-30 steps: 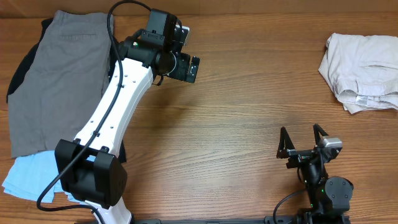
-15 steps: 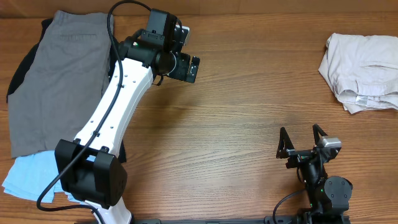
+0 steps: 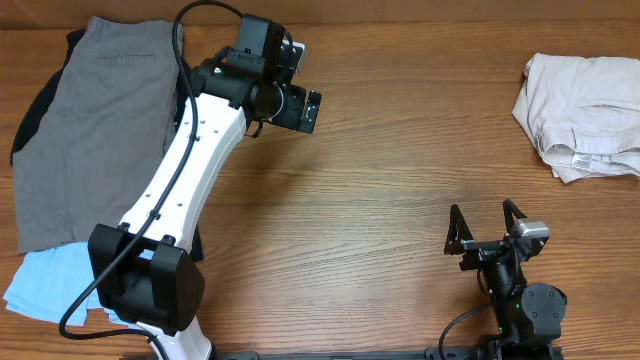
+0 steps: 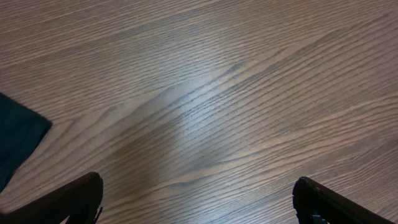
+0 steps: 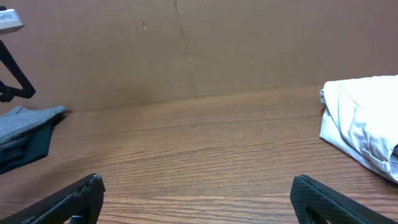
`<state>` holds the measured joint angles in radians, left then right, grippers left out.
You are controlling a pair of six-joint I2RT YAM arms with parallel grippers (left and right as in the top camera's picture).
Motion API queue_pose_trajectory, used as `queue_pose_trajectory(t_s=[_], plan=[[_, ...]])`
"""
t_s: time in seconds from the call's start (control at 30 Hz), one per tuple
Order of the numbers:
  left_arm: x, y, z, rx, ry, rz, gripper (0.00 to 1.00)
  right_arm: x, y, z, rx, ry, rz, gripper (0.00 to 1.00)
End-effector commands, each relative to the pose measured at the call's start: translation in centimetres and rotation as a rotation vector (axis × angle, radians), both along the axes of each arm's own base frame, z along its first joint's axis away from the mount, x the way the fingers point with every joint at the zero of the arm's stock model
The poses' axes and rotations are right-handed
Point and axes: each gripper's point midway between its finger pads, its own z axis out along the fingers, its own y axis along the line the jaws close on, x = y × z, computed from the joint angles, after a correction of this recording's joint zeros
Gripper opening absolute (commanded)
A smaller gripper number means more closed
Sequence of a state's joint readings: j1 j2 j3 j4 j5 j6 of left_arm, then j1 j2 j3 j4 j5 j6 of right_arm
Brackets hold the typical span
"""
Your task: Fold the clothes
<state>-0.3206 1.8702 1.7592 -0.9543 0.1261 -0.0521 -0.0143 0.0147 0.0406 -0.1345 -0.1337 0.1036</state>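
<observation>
1. Black garment (image 3: pixel 30 118) peeks from under grey shorts (image 3: pixel 90 140), upper left; light-blue shorts (image 3: pixel 40 285) half-hidden below.
2. Beige shorts (image 3: pixel 585 110) crumpled upper right, edge cropped, white label showing.
3. Left gripper (image 4: pixel 198 198), right gripper (image 3: pixel 488 225): both spread, empty.

The beige shorts (image 3: pixel 585 110) run off the right edge; the black garment (image 3: pixel 27 128) lies mostly hidden beneath the grey shorts (image 3: pixel 95 140).

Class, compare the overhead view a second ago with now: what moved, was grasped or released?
Nothing visibly changed. The left end effector and right end effector stay open and empty; the grey shorts and beige shorts lie where they were.
</observation>
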Motion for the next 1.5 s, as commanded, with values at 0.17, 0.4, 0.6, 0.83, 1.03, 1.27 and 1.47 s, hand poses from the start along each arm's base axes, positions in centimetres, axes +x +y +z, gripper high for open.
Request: queue_pose_trajectory(t_s=[0.17, 0.4, 0.6, 0.83, 1.03, 1.27, 1.47], plan=[[0.3, 0.0, -0.3, 0.004, 0.002, 0.001, 1.00, 0.0, -0.1, 0.1, -0.007, -0.012, -0.005, 1.00], [0.7, 0.0, 0.0, 0.004, -0.018, 0.006, 1.00, 0.0, -0.1, 0.1, -0.007, -0.012, -0.005, 1.00], [2.0, 0.4, 4.5, -0.014, -0.195, 0.028, 1.00, 0.0, -0.1, 0.1, -0.007, -0.012, -0.005, 1.00], [2.0, 2.5, 9.9, -0.104, -0.532, 0.083, 1.00, 0.0, -0.1, 0.1, -0.007, -0.012, -0.005, 1.00], [-2.1, 6.9, 8.6, -0.142, -0.630, 0.156, 1.00, 0.0, -0.1, 0.1, -0.007, -0.012, -0.005, 1.00], [-8.4, 11.9, 4.8, -0.138, -0.686, 0.247, 1.00, 0.0, -0.1, 0.1, -0.007, -0.012, -0.005, 1.00], [-12.7, 13.6, 2.3, -0.157, -0.830, 0.294, 1.00, 0.0, -0.1, 0.1, -0.007, -0.012, -0.005, 1.00]])
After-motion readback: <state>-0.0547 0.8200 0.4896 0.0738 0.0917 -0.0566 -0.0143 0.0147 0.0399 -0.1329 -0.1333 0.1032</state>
